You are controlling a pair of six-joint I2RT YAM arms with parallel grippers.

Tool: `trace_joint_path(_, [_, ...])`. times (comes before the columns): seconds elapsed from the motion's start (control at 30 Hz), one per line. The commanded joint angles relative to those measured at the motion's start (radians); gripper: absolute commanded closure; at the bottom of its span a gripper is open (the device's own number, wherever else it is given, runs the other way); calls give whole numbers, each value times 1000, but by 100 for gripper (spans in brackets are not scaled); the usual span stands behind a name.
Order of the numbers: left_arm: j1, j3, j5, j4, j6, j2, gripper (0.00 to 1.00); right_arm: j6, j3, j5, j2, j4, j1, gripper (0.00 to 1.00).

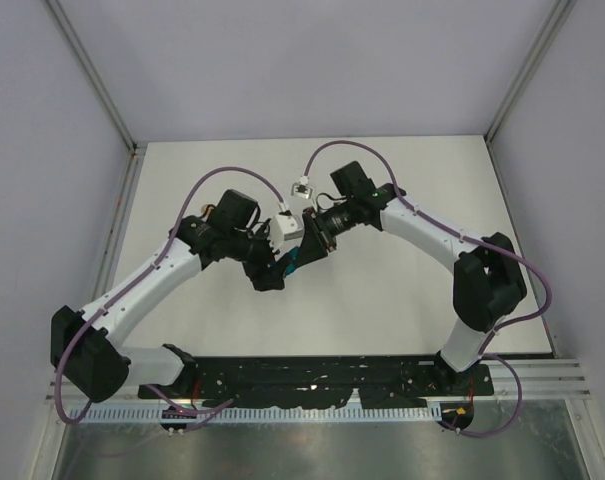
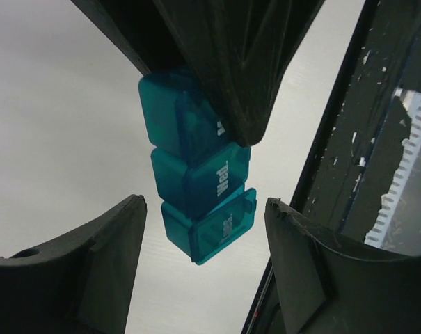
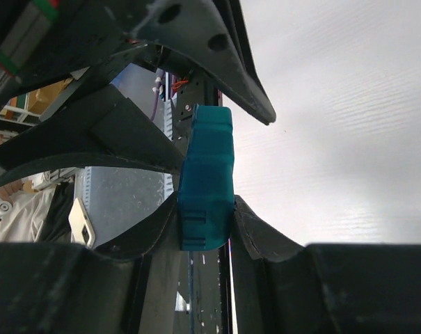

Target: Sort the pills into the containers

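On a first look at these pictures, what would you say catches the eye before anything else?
The right gripper and left gripper meet over the middle of the white table at one small teal container strip. The right gripper is shut on its end. The left gripper stands open around it, a finger on either side without touching, and the middle lid reads Wed.

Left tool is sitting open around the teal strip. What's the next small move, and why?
Probably close the left tool on the containers. The right tool is shut on one end of the strip and seems to carry it alone. The left tool's fingers stand apart on either side of the free end, apparently touching nothing.
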Motion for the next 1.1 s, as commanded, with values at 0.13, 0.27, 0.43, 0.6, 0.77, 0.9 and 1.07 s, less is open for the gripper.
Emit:
trace_joint_path(0.13, [31,100,229,-55,10,100,42,-36,-16,-54,-85,19,5,94])
trace_joint_path(0.27, [31,82,232,-39,7,116,59,-33,-18,-57,-86,22,5,94])
trace_joint_path(0.43, [31,62,230,-26,10,107,82,-30,-18,-58,-83,27,5,95])
trace_joint_path(0.6, [31,68,233,-26,-4,114,100,-24,-15,-55,-74,31,5,95])
trace_joint_path(0.77, [31,82,239,-36,-13,102,60,-27,-21,-40,-83,31,5,95])
trace_joint_path(0.9, [51,85,247,-34,-21,73,43,-29,-22,-29,-88,31,5,94])
trace_joint_path(1.07, [104,86,291,-54,-10,38,29,-29,-24,-24,-91,30,6,95])
